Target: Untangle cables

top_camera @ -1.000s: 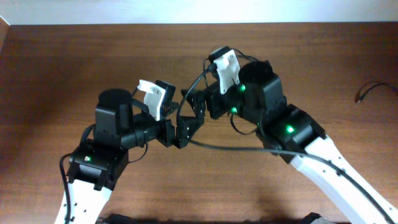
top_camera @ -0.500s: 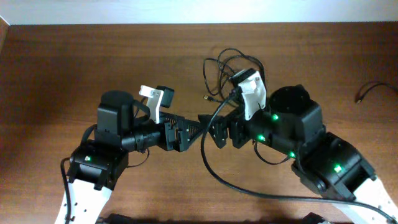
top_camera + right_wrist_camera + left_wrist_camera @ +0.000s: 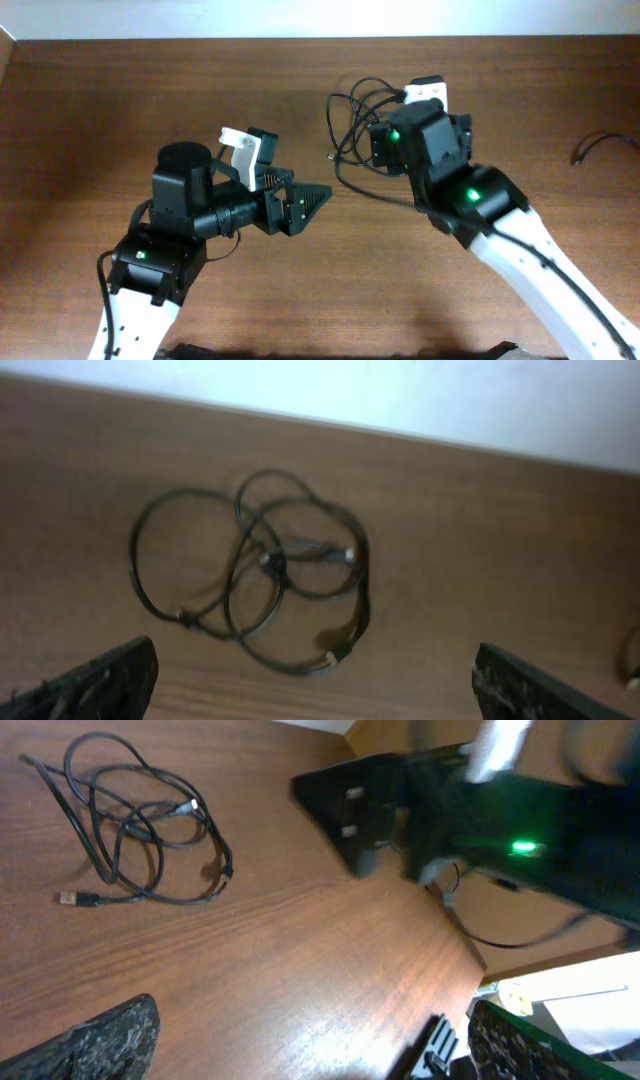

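Black cables (image 3: pixel 355 100) lie in a loose knot on the wooden table (image 3: pixel 120 100), up toward the far edge, and neither arm has hold of them. Overhead, the right arm (image 3: pixel 470 195) covers its own tool, so that view cannot settle its state. The right wrist camera can: right tool (image 3: pixel 312 660) spread wide, fingers (image 3: pixel 95 680) down in the two bottom corners, nothing between them, the loops lying just ahead. Over to the left wrist view: left tool (image 3: pixel 300 1020) released too, empty, the same tangle off at top left with a small plug end (image 3: pixel 75 900) poking out. Overhead and the right wrist camera catch a separate cord (image 3: pixel 592 145) near the table's right edge.
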Motion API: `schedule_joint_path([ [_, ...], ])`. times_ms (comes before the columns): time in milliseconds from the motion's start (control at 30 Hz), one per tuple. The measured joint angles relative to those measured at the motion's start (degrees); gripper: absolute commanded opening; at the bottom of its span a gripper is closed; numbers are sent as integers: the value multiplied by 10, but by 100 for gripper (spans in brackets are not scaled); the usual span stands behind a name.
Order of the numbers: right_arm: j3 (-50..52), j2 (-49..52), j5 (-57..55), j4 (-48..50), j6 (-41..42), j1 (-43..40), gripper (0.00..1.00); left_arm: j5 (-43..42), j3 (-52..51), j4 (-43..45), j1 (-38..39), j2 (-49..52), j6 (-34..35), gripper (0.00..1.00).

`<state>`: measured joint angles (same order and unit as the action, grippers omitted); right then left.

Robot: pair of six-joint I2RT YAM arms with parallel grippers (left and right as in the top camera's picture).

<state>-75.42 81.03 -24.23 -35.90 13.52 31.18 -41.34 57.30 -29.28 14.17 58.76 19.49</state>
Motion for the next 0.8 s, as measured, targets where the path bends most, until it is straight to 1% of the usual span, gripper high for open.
schedule_joint_path([
  [67, 0, 22, 55, 22, 0, -30, 99, -3, 0, 7, 0, 0, -3, 99],
  [133, 0, 35, 113, 34, 0, -72, 99, -20, 0, 35, 0, 0, -15, 99],
  [167, 0, 49, 138, 34, 0, -101, 99, -33, 0, 72, 0, 0, -21, 99],
  [200, 0, 66, 164, 35, -3, -127, 95, -57, 0, 101, 0, 0, -34, 99],
  [267, 0, 101, 209, 47, -20, -178, 94, -94, 0, 130, 0, 0, -61, 99],
  [333, 0, 149, 236, 77, 12, -190, 94, -104, 0, 150, 0, 0, -73, 99],
  [400, 1, 218, 278, 111, 36, -190, 94, -111, 0, 172, 12, 0, -78, 99],
  [433, 2, 254, 339, 150, 44, -190, 93, -114, 0, 184, 27, 0, -80, 99],
  [467, 4, 268, 385, 176, 45, -190, 93, -119, 0, 203, 47, 0, -80, 99],
  [500, 5, 278, 443, 212, 21, -187, 93, -121, -1, 221, 55, 0, -80, 99],
  [533, 5, 280, 494, 217, -22, -176, 94, -121, -1, 243, 64, 0, -82, 99],
  [567, 4, 280, 518, 210, -65, -167, 94, -121, -1, 244, 68, 0, -82, 99],
  [633, 4, 280, 555, 171, -183, -140, 94, -121, -1, 245, 68, 1, -82, 99],
  [667, 4, 280, 564, 166, -212, -128, 94, -121, -1, 244, 68, 5, -82, 99],
  [800, 4, 280, 557, 170, -243, -124, 94, -121, -1, 247, 68, 27, -71, 99],
])
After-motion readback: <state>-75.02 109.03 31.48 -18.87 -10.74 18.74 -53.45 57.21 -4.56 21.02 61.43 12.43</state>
